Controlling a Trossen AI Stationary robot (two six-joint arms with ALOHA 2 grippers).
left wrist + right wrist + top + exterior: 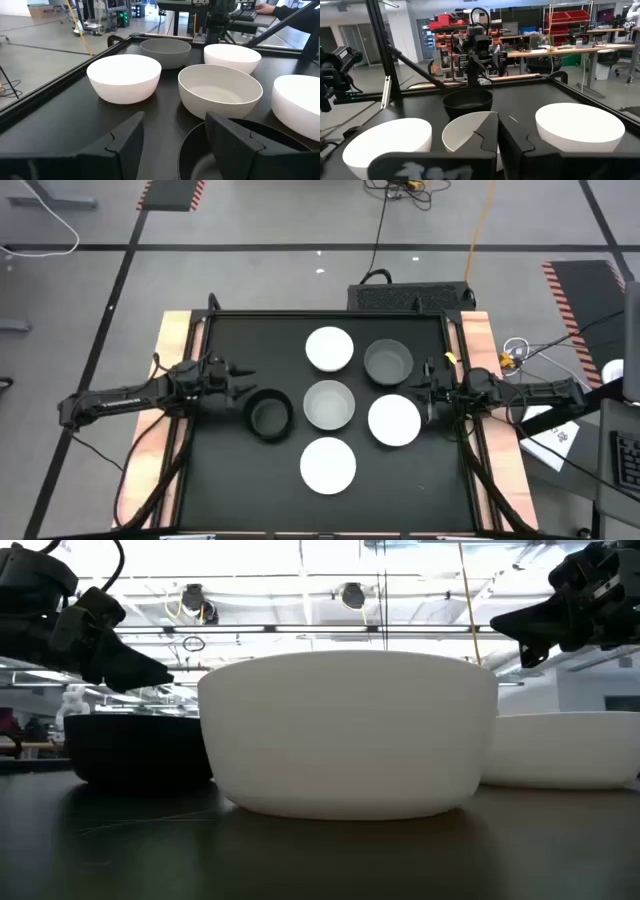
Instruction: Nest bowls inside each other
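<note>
Six bowls rest on their bases on the black table top: a white bowl at the far middle, a dark grey bowl to its right, a light grey bowl in the middle, a white bowl, a near white bowl, and a black bowl at the left. My left gripper is open just beyond the black bowl's far left rim, both fingers outside the bowl, touching nothing. My right gripper is shut and empty, right of the dark grey and white bowls.
The table top has a raised black frame and wooden side strips. A black box stands behind the far edge. Bare table shows at the near left and near right. Cables and floor markings lie beyond the table.
</note>
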